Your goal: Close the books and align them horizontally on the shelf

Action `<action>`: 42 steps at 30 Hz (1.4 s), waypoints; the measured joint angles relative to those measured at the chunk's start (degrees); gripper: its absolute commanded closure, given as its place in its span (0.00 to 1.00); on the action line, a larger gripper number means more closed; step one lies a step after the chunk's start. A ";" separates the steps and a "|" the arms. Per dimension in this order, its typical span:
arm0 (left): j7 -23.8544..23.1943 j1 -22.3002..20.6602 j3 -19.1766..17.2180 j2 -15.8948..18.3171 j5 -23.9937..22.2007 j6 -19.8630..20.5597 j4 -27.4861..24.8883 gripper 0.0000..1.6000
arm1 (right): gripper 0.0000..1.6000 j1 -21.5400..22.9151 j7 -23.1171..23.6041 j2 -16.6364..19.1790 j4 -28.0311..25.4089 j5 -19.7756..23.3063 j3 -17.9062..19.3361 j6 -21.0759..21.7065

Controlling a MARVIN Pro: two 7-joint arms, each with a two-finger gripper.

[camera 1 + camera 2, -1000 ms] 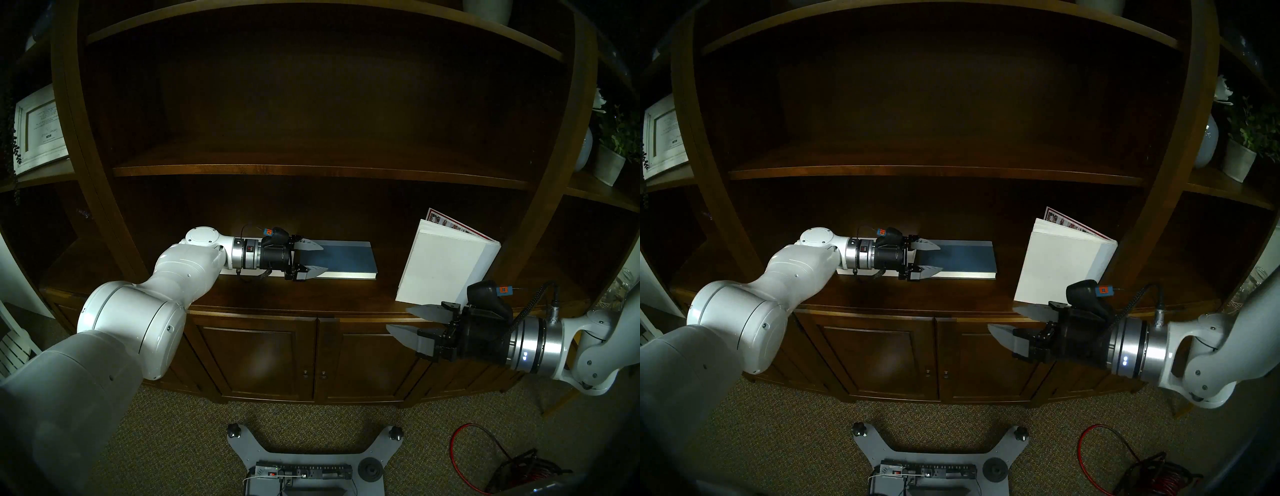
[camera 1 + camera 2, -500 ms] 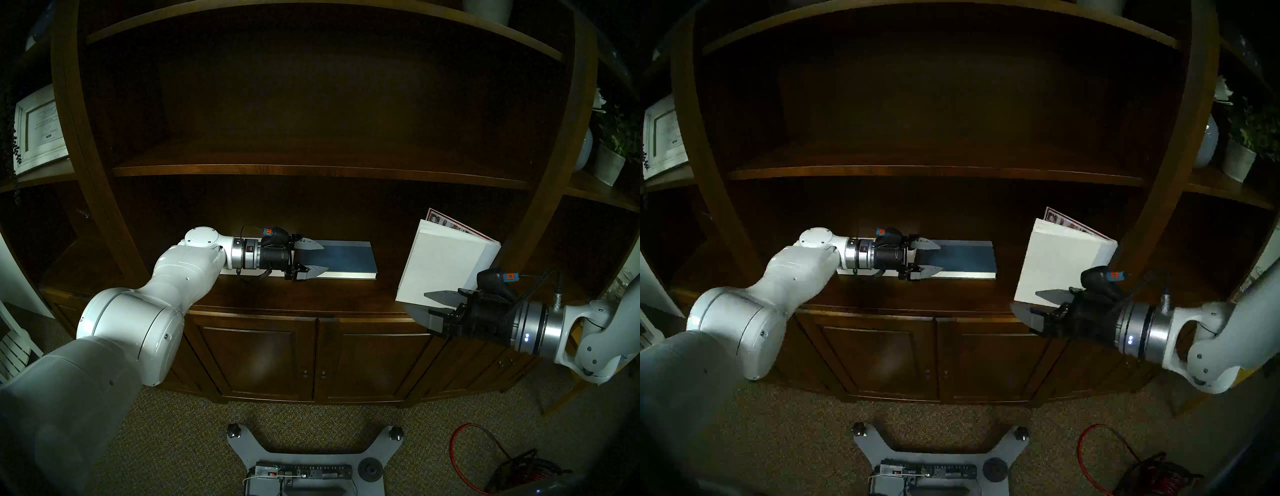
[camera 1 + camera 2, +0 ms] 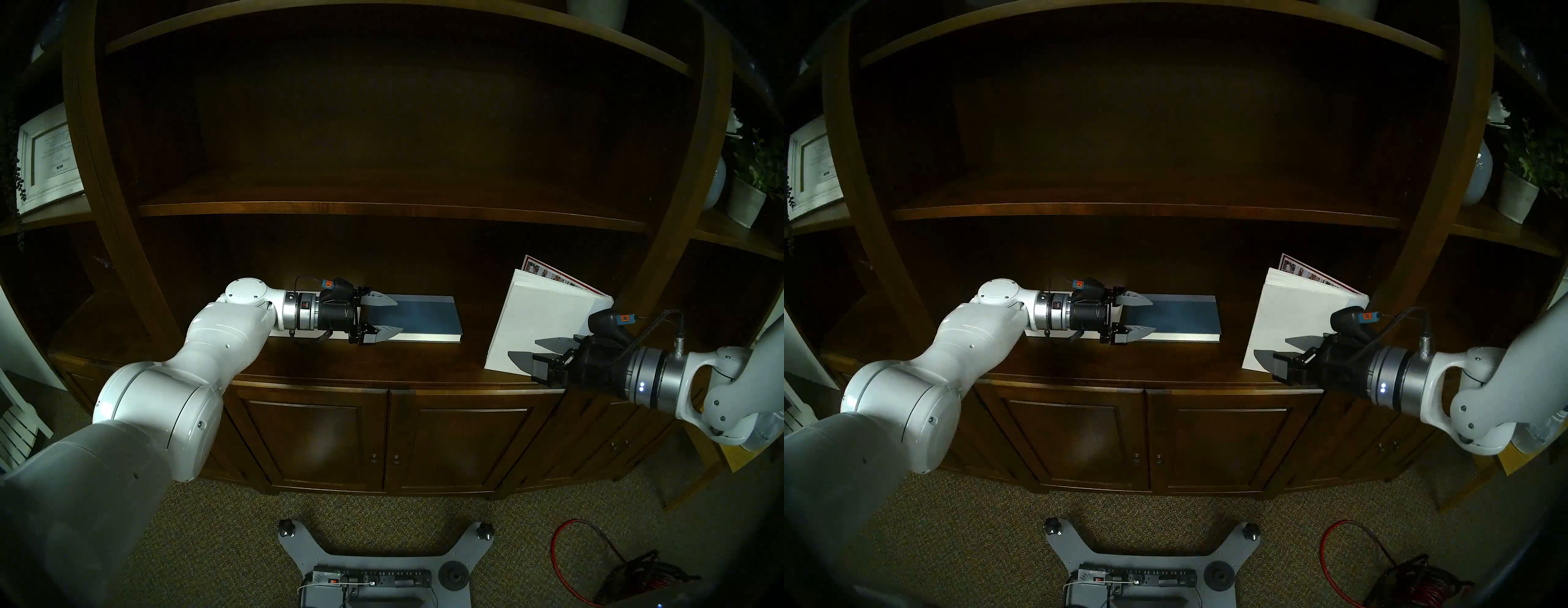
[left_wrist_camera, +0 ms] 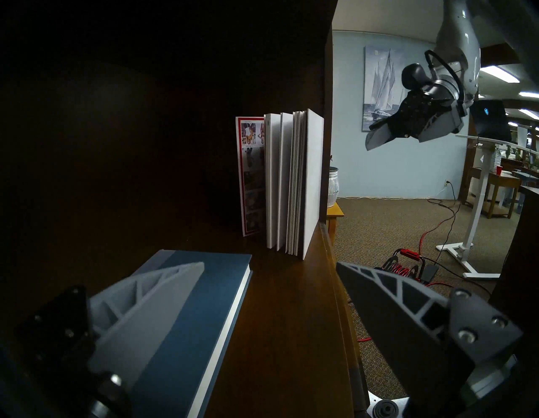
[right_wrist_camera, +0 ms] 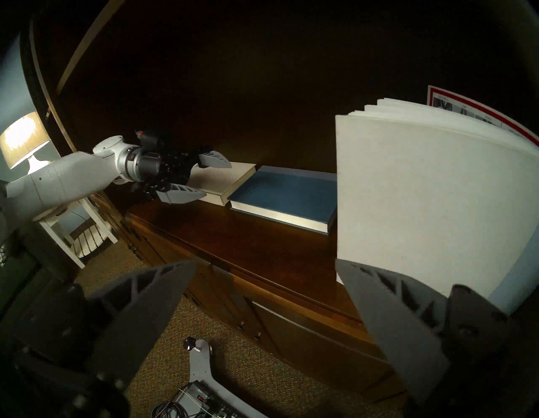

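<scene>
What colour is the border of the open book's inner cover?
Red, around small photos on the open book; the left wrist view shows it best.

Three books on the shelf (image 3: 382,361): a white book (image 5: 224,178), a blue book (image 3: 420,316), a large open book (image 3: 547,327). Two end effectors: left (image 3: 392,316), right (image 3: 526,350).

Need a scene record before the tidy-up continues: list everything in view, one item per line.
blue book: one, blue with pale band, flat mid-shelf.
small white book: one, flat, left of the blue one.
large white book: one, standing open, right end.
shelf: one, dark brown.
framed picture: one, white frame, far left.
potted plant: one, green, far right.
red cable: one, on carpet.
left gripper: open, above the blue book.
right gripper: open, by the large book.
</scene>
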 measured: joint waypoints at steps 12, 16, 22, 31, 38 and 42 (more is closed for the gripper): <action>0.00 1.92 -0.36 0.66 0.00 1.56 -3.91 0.00 | 0.78 -3.36 -2.71 -0.18 4.93 1.51 5.06 3.74; 0.00 2.54 -0.47 0.90 0.01 2.07 -5.25 0.00 | 0.87 -4.50 -3.47 -0.38 6.77 1.97 6.85 4.90; 0.00 3.58 -0.64 1.29 0.01 2.91 -7.48 0.00 | 0.93 -6.29 -4.51 -0.82 9.90 2.70 9.92 6.71; 0.00 5.09 -0.91 1.87 0.02 4.11 -10.58 0.00 | 1.00 -8.90 -5.82 -1.94 14.58 3.70 14.84 9.34; -0.01 6.31 -1.16 2.34 0.03 5.09 -13.10 0.00 | 1.00 -11.32 -6.70 -3.21 17.99 4.39 18.88 11.46; -0.01 7.02 -1.31 2.62 0.03 5.68 -14.68 0.00 | 1.00 -12.91 -7.17 -4.01 19.87 4.80 20.95 12.63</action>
